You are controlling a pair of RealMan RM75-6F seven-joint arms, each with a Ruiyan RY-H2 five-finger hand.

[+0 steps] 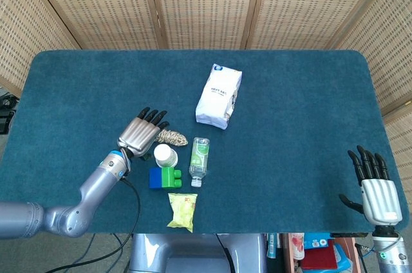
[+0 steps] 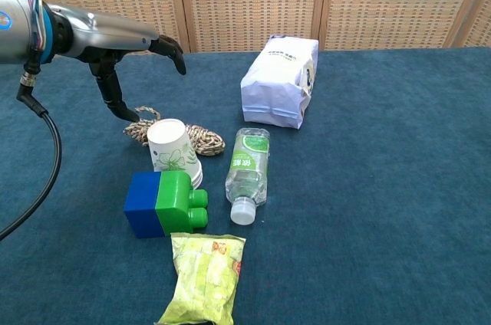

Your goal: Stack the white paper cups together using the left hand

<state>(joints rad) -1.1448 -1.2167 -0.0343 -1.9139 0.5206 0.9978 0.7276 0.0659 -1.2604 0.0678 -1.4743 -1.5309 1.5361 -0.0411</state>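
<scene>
The white paper cups with green flower prints sit nested, one inside the other, upside down on the table just behind the toy block; from above I see the closed base. My left hand hovers just behind and to the left of the cups, fingers spread and holding nothing. My right hand stays open at the near right edge of the table, far from the cups.
A blue and green toy block touches the cups' front. A coil of rope lies behind them. A clear bottle lies to their right, a white bag further back, a yellow-green snack packet in front.
</scene>
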